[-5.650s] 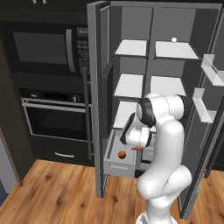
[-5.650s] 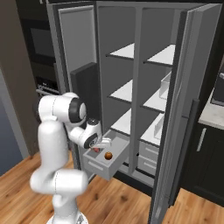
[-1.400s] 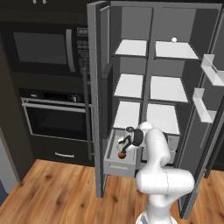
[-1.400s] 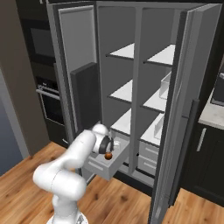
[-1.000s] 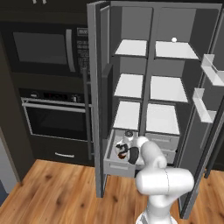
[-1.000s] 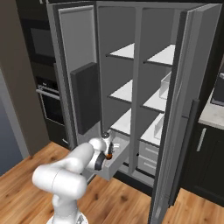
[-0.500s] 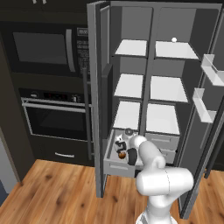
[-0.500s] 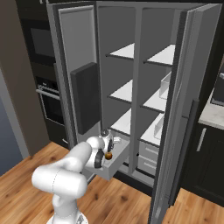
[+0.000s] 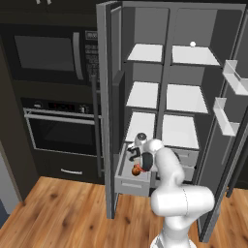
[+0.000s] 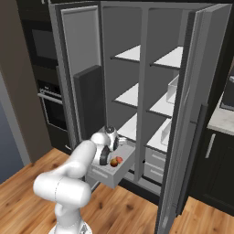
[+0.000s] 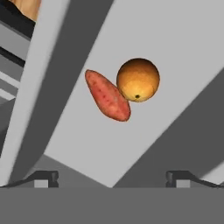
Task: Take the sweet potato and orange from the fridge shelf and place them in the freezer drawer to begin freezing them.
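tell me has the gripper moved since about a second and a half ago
Yes. In the left base view the gripper has risen slightly and drawn back from the freezer drawer front toward the shelves; the sweet potato it held then now lies in the drawer.

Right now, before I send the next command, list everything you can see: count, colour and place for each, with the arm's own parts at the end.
elongated reddish sweet potato: one, on the drawer floor, against the orange.
round orange fruit: one, orange-brown, same drawer.
grey open freezer drawer: one, pulled out below the shelves.
tiny white ball: one, top right shelf.
black wall oven: one, left of the fridge.
black microwave: one, above the oven.
gripper: one, dark fingertips apart, holding nothing, above the drawer.
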{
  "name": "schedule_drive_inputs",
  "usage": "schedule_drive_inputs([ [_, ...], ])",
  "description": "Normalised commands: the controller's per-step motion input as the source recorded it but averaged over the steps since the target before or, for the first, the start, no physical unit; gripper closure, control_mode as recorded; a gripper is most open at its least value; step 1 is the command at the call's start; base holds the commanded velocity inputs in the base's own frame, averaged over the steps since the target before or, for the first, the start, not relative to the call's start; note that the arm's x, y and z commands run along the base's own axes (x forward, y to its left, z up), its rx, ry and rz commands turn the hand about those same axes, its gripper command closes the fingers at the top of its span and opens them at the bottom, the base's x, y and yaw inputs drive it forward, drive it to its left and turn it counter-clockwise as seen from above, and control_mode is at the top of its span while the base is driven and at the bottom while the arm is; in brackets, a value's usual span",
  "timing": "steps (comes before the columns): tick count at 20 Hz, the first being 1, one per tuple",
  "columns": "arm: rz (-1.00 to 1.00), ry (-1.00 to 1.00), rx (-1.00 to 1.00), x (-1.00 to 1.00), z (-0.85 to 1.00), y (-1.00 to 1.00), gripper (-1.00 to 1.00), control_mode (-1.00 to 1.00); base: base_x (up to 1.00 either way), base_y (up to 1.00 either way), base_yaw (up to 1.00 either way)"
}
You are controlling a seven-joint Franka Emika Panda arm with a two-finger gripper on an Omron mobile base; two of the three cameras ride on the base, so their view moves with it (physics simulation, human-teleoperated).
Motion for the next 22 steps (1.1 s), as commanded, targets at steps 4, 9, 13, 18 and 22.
schedule_drive_inputs([
  [4, 0.0, -0.04, 0.0, -0.48, 0.16, 0.0, -1.0, -1.0, 0.0, 0.0, 0.0],
  [9, 0.0, -0.08, 0.0, -0.66, 0.14, 0.0, -1.0, -1.0, 0.0, 0.0, 0.0],
  [13, 0.0, -0.16, 0.0, -0.95, 0.06, 0.0, -1.0, -1.0, 0.0, 0.0, 0.0],
  [18, 0.0, -0.25, 0.0, -0.87, 0.36, 0.0, -1.0, -1.0, 0.0, 0.0, 0.0],
  [22, 0.0, -0.23, 0.0, -0.61, 0.59, 0.04, -1.0, -1.0, 0.0, 0.0, 0.0],
])
